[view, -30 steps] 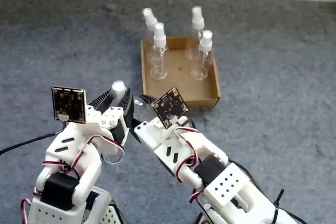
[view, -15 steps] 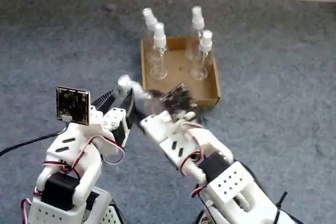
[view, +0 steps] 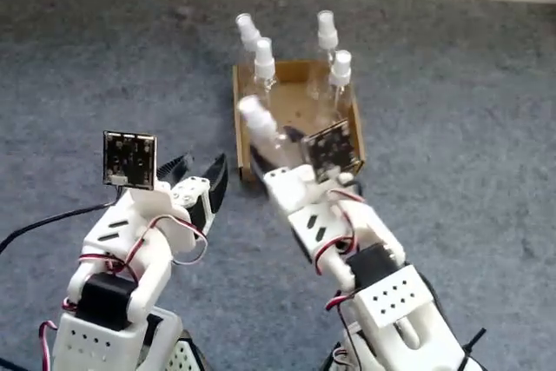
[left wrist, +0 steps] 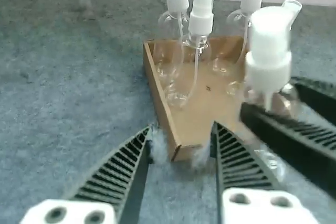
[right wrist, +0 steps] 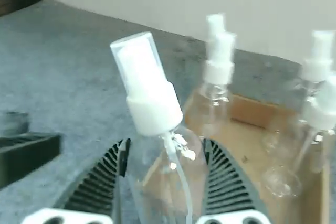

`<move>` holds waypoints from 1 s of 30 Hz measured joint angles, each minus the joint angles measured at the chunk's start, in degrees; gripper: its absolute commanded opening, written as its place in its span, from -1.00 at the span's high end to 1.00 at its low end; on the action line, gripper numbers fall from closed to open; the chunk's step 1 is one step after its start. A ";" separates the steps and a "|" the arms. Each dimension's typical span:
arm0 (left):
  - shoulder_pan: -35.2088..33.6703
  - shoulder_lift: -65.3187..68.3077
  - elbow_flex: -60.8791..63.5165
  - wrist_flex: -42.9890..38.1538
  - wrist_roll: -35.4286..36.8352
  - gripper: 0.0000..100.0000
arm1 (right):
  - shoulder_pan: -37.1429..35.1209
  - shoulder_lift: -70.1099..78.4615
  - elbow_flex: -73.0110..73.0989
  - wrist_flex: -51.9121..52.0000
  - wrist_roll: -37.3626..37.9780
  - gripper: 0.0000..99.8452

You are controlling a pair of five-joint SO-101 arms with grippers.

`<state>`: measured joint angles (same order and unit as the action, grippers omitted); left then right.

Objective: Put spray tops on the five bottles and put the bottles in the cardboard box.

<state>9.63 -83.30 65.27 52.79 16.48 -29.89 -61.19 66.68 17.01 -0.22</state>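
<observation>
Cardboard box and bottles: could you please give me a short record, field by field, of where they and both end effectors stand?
Box: brown open cardboard box on grey carpet
Inside: four clear plastic bottles with white spray tops, upright
Fifth clear plastic bottle: white spray top on, tilted, at the box's near corner
Right end effector: shut on the fifth bottle
Left end effector: open, empty, short of the box
Remaining: fifth bottle not yet set in box

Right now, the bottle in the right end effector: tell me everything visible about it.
The held bottle is clear plastic by the look, empty, with a white spray top on and a thin dip tube inside. The right end effector is shut on its body, holding it tilted above the near left corner of the cardboard box.
</observation>
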 measured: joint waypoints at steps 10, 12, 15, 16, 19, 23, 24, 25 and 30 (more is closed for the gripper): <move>0.35 0.00 5.01 -5.01 -11.25 0.66 | 2.64 12.04 -25.23 16.26 -3.16 0.99; 1.85 0.00 6.07 -6.68 -13.36 0.62 | 2.64 16.97 -31.30 20.31 -6.86 0.99; 4.04 0.00 6.07 -6.86 -14.42 0.49 | 2.64 23.38 -38.86 26.55 -11.52 0.99; 5.01 0.00 6.07 -6.77 -14.51 0.46 | 2.37 24.79 -40.88 28.57 -12.22 0.99; 6.86 0.00 6.07 -5.98 -14.68 0.45 | -0.44 26.20 -44.92 33.58 -12.75 0.99; 6.59 0.00 6.07 -5.89 -14.68 0.45 | -5.19 26.29 -46.77 38.77 -12.75 0.99; 6.95 0.00 6.07 -5.89 -14.68 0.45 | -6.33 26.29 -46.77 39.91 -12.75 0.99; 7.03 0.00 6.07 -5.89 -14.68 0.45 | -7.65 26.29 -46.77 40.97 -12.75 0.99; 7.03 0.00 6.07 -5.98 -14.68 0.45 | -11.25 26.29 -46.77 44.22 -12.75 0.99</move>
<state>16.66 -83.30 71.34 46.81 1.80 -41.14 -34.90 19.91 61.23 -12.97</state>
